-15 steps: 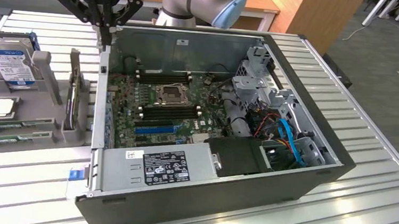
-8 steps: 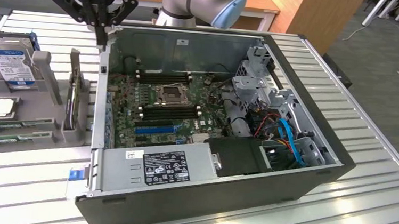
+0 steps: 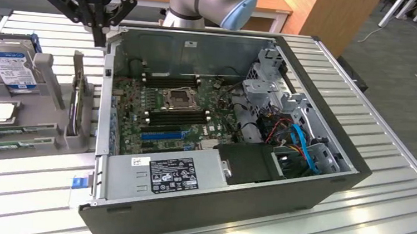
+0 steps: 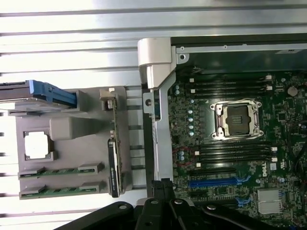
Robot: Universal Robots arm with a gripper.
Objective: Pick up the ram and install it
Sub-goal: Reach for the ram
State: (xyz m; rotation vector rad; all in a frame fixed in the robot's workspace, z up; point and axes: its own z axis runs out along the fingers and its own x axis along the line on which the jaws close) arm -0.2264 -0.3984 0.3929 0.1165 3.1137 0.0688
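Jaws pressed together, empty, gripper (image 3: pixel 99 25) over the case's (image 3: pixel 209 212) corner; ram (image 3: pixel 10 132) in the grey holder (image 3: pixel 41 109) by the surface's edge, exterior view's left, so descending shut would likely just knock it.

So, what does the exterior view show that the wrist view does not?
The exterior view adds the power supply with its label, the blue cables and the arm's grey-and-blue joint. The wrist view adds a red ring marked on the board. Both have the processor socket, the blue slot, the grey tray with two ram sticks, and the shut fingers, holding nothing.
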